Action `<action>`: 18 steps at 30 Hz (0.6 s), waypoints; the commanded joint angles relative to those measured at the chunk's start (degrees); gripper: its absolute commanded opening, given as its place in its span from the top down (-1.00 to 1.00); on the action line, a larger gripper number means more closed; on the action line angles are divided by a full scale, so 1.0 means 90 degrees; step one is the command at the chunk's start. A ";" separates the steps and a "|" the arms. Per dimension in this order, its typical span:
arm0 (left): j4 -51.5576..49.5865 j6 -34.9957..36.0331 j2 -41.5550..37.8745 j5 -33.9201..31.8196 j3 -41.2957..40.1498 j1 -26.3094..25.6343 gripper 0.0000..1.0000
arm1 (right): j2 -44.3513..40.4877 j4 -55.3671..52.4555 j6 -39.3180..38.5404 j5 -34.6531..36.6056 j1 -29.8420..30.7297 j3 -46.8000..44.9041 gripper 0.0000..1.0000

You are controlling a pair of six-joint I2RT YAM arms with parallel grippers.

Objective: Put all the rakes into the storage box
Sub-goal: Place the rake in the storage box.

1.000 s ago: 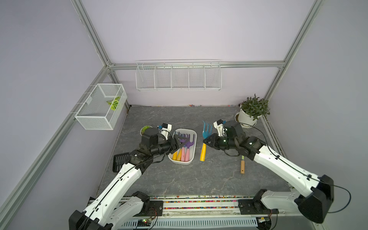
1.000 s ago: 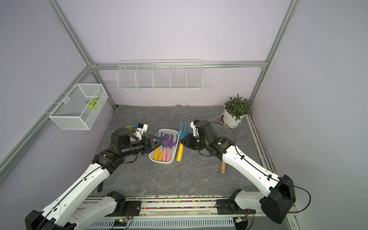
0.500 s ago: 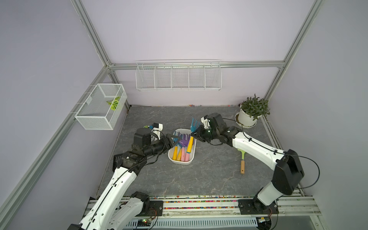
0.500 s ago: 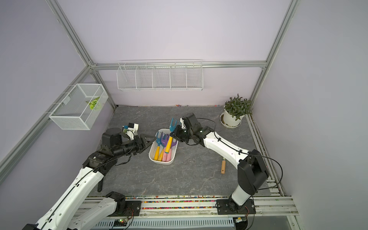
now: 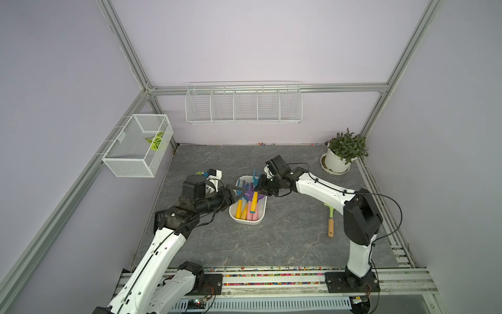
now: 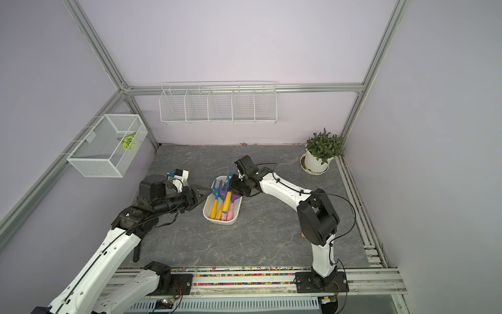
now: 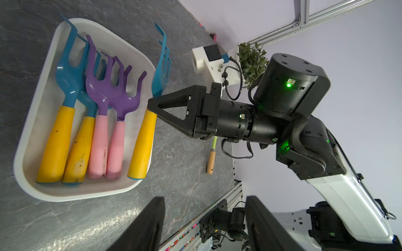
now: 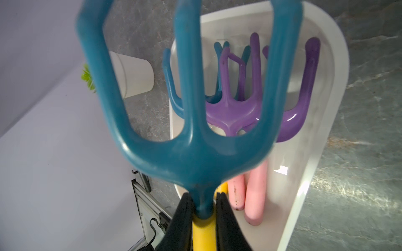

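The rake point(image 5: 254, 201) has a blue head and a yellow handle. My right gripper point(image 5: 262, 187) is shut on its neck point(image 8: 203, 206), where head meets handle. It slants into the storage box point(image 5: 245, 221), a shallow white tub. Its handle end point(image 7: 139, 169) is down inside by the right wall and its head point(image 6: 229, 174) is raised over the far rim. Two blue-headed and two purple-headed rakes point(image 7: 113, 95) lie in the tub point(image 7: 76, 195). My left gripper point(image 5: 239, 191) is open and holds nothing at the tub's left rim point(image 6: 207, 191).
A potted plant point(image 5: 345, 155) stands at the back right. A green tool with a wooden handle point(image 5: 330, 220) lies on the table under my right arm. A wire-mesh basket point(image 5: 135, 146) hangs on the left wall. A long wire rack point(image 5: 243, 104) hangs on the back wall.
My right gripper lifted the rake off the table right of the tub, carried it left and lowered its handle into the tub. The left gripper stayed open by the tub's left side.
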 commanded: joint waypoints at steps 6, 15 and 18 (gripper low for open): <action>0.0223 0.0121 0.0282 0.0090 0.0112 0.0052 -0.28 | -0.0012 -0.0361 -0.0284 0.0221 0.0031 0.0169 0.51; 0.0423 0.0028 0.0451 0.0150 0.0132 0.0048 -0.28 | -0.0416 -0.0623 -0.0620 0.0446 0.0025 0.0116 -0.45; 0.0450 -0.0019 0.0457 0.0141 0.0132 0.0049 -0.28 | -0.0622 -0.0682 -0.0770 0.0507 0.0003 0.0127 -0.43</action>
